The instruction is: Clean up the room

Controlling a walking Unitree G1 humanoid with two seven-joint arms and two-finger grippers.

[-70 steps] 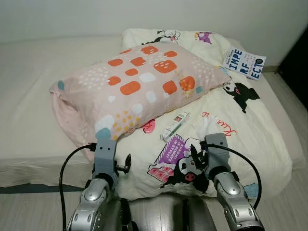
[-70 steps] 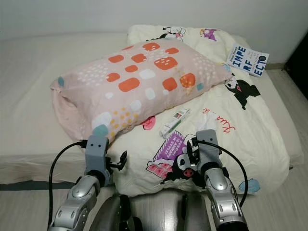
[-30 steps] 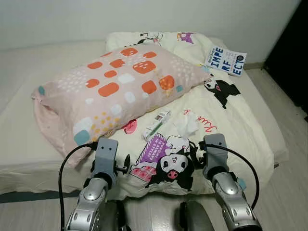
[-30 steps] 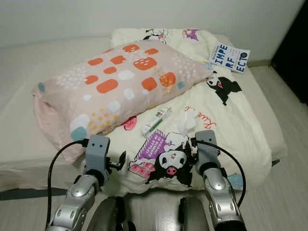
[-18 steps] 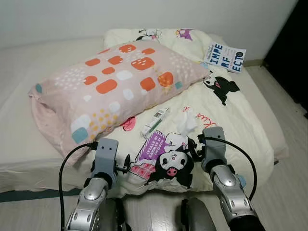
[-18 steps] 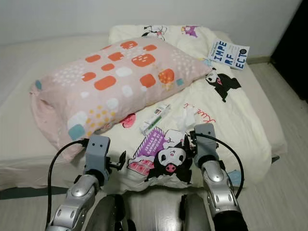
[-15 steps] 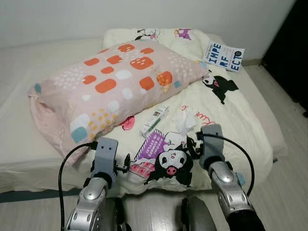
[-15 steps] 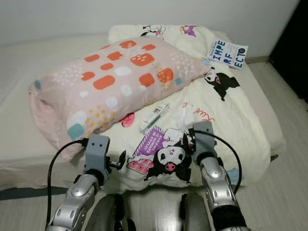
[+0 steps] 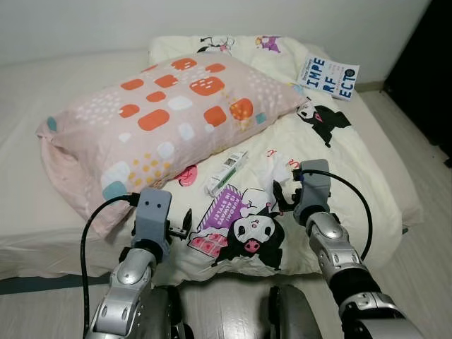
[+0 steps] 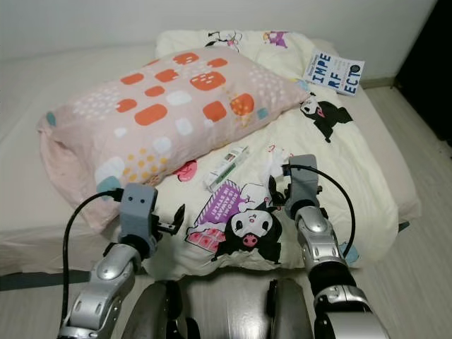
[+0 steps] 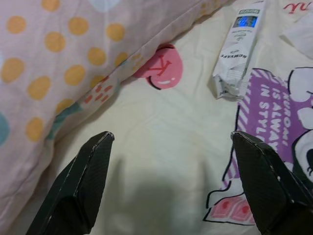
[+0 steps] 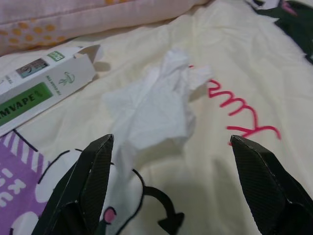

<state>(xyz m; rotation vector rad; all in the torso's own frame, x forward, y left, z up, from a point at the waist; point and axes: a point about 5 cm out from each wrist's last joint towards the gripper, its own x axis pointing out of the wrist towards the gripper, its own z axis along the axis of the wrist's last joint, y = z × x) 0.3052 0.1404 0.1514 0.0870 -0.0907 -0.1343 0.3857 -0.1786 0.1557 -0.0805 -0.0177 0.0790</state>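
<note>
Target looks like the crumpled white tissue (image 12: 151, 105) lying on the cartoon-print duvet (image 9: 353, 162), mid-bed, just beside the end of the small white-and-green box (image 9: 227, 173) at its 9 o'clock. Tissue and box look just apart, not touching.

Right gripper (image 12: 171, 181) is lined up on the tissue, fingers spread wide, hovering just short of it with the tissue sitting between the two fingertips at 12 o'clock in the wrist view. No contact yet.

Left gripper (image 11: 171, 181) hangs over bare duvet near the bed edge, also spread wide, empty. The box is ahead at its 1 o'clock, the pink spotted pillow (image 9: 155, 120) edge at its 10–11 o'clock.

Further out: book (image 9: 328, 76) at the far corner, 1 o'clock from the tissue, well apart. Mattress (image 9: 28, 169) runs bare past the pillow at 9 o'clock.

Step, as I read it: approach for a litter pickup, pre-grasp. Next move needs the right gripper to drop and advance a little onto the tissue, then close. Tissue is soft and flat, so go low enough to catch it without pinching duvet fabric. Box would be the follow-up, probably for the left.
</note>
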